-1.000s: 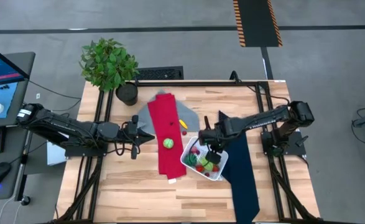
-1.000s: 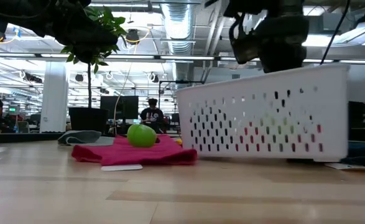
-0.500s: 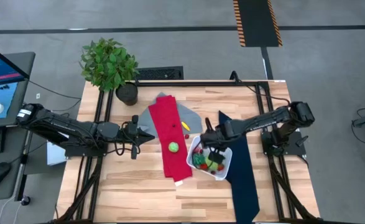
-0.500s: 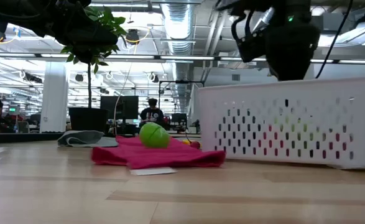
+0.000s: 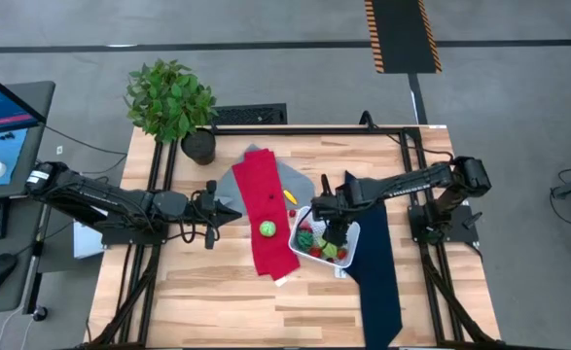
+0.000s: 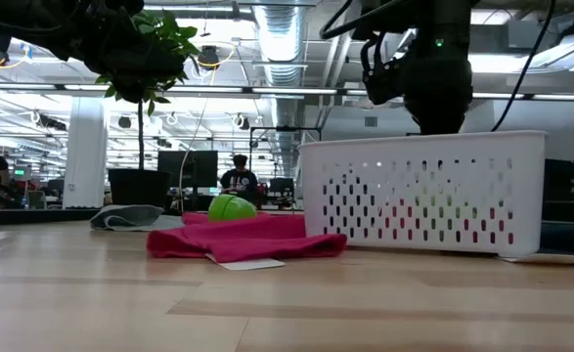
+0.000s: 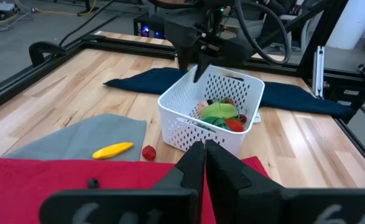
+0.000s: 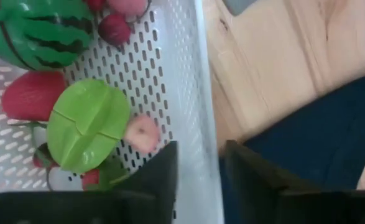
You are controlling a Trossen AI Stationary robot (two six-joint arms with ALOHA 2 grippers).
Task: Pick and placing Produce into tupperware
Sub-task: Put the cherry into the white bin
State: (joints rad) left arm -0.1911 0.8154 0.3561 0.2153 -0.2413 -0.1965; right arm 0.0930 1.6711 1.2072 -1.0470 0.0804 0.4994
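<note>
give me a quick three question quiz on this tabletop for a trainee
1. True or false: the green ball lies on the red cloth, outside the white tub.
2. Where is the right claw? A) astride the tub's wall B) on the navy cloth C) over the plant
3. Is the left claw open or shut?

Key: 1 true; 2 A; 3 shut
</note>
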